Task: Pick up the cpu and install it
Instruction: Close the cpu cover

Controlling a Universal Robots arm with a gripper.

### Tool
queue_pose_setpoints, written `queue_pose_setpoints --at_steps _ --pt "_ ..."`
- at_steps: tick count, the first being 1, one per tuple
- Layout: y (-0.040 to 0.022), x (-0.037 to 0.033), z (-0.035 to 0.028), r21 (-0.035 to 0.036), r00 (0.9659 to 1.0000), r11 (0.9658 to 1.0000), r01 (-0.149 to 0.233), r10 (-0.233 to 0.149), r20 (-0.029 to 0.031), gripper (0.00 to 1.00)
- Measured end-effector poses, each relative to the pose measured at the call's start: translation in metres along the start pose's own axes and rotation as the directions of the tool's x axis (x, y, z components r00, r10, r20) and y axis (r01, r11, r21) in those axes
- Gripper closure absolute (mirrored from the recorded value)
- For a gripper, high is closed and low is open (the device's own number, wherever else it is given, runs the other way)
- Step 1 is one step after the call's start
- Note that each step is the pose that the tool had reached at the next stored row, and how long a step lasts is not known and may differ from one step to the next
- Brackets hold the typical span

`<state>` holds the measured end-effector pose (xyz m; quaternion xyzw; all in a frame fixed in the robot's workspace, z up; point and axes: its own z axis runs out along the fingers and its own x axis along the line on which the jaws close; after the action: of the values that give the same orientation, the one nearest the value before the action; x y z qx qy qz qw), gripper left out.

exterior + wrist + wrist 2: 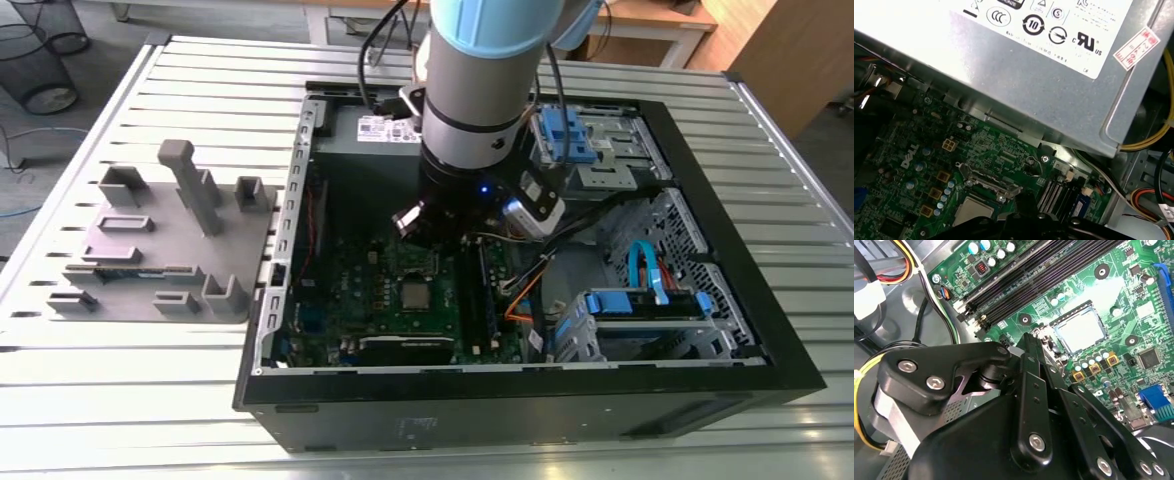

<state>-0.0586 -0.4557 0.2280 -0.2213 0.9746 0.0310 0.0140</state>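
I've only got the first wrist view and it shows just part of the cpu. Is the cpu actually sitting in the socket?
Observer: Yes. In the second wrist view the cpu lies flat within the socket on the motherboard, with all four of its sides showing.
Operator: What's outside the computer?
Observer: In the exterior view, a grey fixture block sits on the slatted table beside the computer case, on the exterior view's left.
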Motion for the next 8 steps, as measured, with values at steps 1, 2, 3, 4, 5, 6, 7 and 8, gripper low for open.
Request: queue_pose_setpoints --at_steps 1,2,3,4,5,6,7,8 --pt "0.0 0.0 -0.0008 -0.0001 1.0 1.0 0.0 0.0 0.0001 0.89" --pt "0.0001 -0.0001 -0.0016 -0.0001 1.0 1.0 0.0 0.0 0.0001 0.89" --pt "0.0001 -0.0001 -0.0025 -0.0001 1.0 1.0 0.001 -0.001 0.0 0.89" --pt "0.0001 -0.0001 -0.0031 0.0 1.0 1.0 0.001 -0.001 0.0 0.89" --pt "0.0001 -0.0002 -0.003 -0.0002 1.0 1.0 0.001 -0.001 0.0003 0.89" --pt "0.0001 -0.0002 -0.003 -0.0002 1.0 1.0 0.001 -0.001 0.0002 0.89" --pt "0.0001 -0.0003 -0.003 -0.0003 1.0 1.0 0.001 -0.001 0.0003 0.89" --pt "0.0002 -0.0003 -0.0029 -0.0003 1.0 1.0 0.001 -0.001 0.0002 0.89"
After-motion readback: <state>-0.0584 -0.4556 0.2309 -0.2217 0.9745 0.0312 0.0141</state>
